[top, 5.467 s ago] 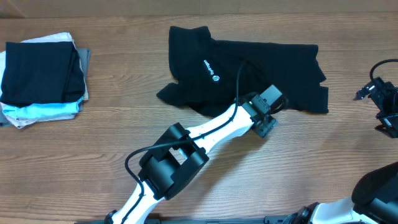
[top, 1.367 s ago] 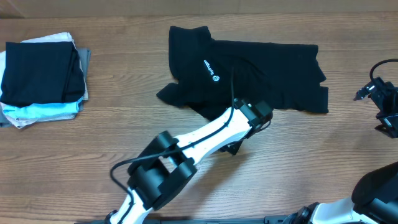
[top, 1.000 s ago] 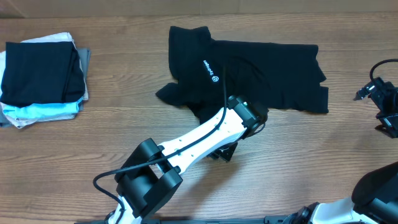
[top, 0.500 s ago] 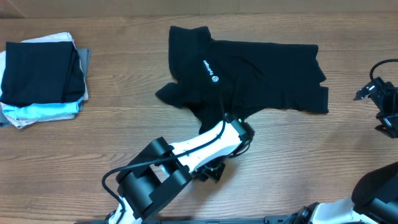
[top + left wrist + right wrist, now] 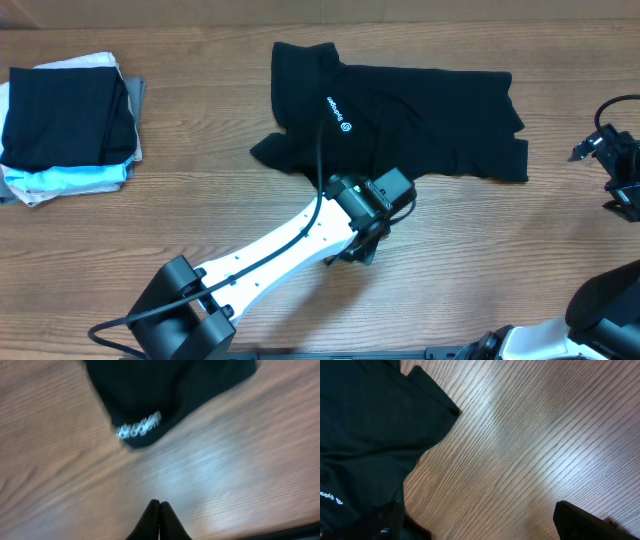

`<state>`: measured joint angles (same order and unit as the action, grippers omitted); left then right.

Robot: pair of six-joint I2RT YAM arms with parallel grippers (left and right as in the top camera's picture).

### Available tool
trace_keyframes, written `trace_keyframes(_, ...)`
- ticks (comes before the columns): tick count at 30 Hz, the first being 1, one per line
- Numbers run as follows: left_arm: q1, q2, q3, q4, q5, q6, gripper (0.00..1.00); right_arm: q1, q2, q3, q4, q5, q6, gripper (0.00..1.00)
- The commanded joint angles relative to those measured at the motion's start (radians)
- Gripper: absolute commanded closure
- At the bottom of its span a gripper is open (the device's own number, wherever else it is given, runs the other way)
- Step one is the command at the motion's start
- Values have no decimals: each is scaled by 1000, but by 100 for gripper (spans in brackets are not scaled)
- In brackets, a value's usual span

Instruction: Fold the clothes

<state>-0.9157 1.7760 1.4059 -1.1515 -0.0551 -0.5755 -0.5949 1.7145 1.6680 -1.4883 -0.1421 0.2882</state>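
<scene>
Large black short-sleeved soft T-shirt, unfolded on wooden table; we log left gripper drawn back from its hem, closed empty, right gripper open, no fold begun.

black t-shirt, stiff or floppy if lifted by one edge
Probably floppy: the black T-shirt lies flat with soft folds, so a lifted edge would likely drape. Pushed on the wooden table, it may bunch rather than slide.

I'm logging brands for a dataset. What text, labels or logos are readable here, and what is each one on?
White chest logo on the black T-shirt: lettering with a round mark, too small to read.
White lettering at its sleeve hem: blurred, unreadable.
No other text visible.
</scene>
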Motion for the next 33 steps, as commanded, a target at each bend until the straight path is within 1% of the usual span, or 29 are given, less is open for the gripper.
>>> trace_keyframes(1,15,35,-17,60,6,-24,96,-1,-19,16,3,0,4,0)
trace_keyframes(5,38,111,-28,138,11,-37,96,-1,-19,16,3,0,4,0)
trace_keyframes(11,98,205,-28,181,-4,-50,96,-1,-19,16,3,0,4,0)
trace_keyframes(17,186,261,-28,192,63,-48,96,-1,-19,16,3,0,4,0)
trace_keyframes(20,216,278,-28,192,113,-25,96,-1,-19,16,3,0,4,0)
trace_keyframes(23,229,287,-29,158,134,-7,96,-1,-19,16,3,0,4,0)
trace_keyframes(28,222,291,-35,32,124,27,96,-1,-19,16,3,-1,4,0)
trace_keyframes(33,220,290,-111,-25,124,29,96,-1,-19,16,3,0,4,0)
